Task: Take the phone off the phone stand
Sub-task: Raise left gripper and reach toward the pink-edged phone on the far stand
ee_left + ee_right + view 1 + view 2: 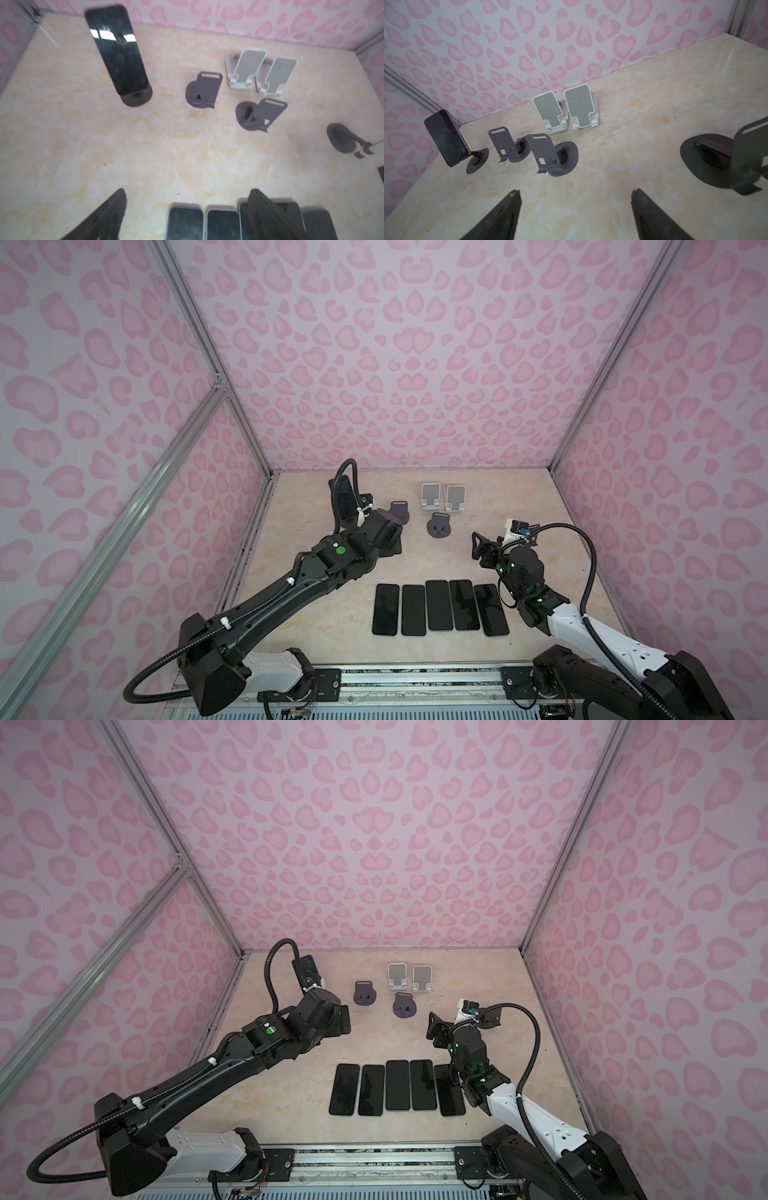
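A black phone [116, 52] leans upright in a dark round-based phone stand [137, 97] at the back left of the table. The phone [344, 497] also shows in both top views, partly behind my left arm's cable. My left gripper [187, 199] is open and holds nothing. It hovers near the table's middle, in front of the phone and apart from it, and its fingers [112, 209] look blurred. On the right, my right gripper [575, 199] is open and empty over bare tabletop. From there the phone [446, 137] on its stand [477, 158] shows far off.
Two empty purple stands [400, 512] [439, 526] and two white stands [430, 497] [455, 498] sit at the back. Another dark stand [716, 158] is close beside my right gripper. Several phones [440, 608] lie flat in a row near the front edge.
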### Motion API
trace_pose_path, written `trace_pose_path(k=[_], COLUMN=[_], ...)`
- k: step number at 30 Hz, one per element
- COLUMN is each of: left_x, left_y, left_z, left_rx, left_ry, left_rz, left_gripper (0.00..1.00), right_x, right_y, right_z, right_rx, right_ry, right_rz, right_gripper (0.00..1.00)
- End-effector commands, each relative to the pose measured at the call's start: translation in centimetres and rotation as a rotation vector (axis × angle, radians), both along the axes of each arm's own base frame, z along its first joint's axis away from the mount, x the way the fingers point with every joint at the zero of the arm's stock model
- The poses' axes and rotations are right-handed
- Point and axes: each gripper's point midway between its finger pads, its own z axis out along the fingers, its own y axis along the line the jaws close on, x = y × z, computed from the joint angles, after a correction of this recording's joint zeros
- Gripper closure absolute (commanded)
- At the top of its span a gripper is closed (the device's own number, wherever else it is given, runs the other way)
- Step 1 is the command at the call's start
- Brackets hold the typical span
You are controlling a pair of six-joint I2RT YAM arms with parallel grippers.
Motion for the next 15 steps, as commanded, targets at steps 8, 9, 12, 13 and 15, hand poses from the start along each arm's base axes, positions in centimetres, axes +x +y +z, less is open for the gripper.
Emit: trace_pose_path(k=[8, 9, 12, 13, 15], left_x=[4.3, 4.5, 5.3, 5.7, 6.7], left_y=[5.4, 5.5, 5.9, 6.0, 6.3], left_z=[4.5, 4.3, 3.6, 3.2, 2.4], left_rx=[-0.030, -0.026, -0.020, -0.018, -0.003], left_ry=[-0.175, -0.172, -0.159, -0.146, -0.125], left_rz=[0.231, 0.233, 0.244, 0.240, 0.246], left_gripper=[0.04, 0.04, 0.04, 0.04, 0.04], right_x=[0.1, 0.1, 0.0, 0.0, 0.1], right_y=[0.1, 0.1, 0.2, 0.3, 0.5], right_z=[0.6, 0.7, 0.8, 0.7, 0.6], right_rx=[0.003, 0.005, 0.009, 0.009, 0.008], right_ry=[-0.026, -0.029, -0.031, -0.029, -0.025], right_rz=[0.002, 0.001, 0.002, 0.005, 0.013], right_gripper=[0.11, 0.11, 0.11, 0.10, 0.10])
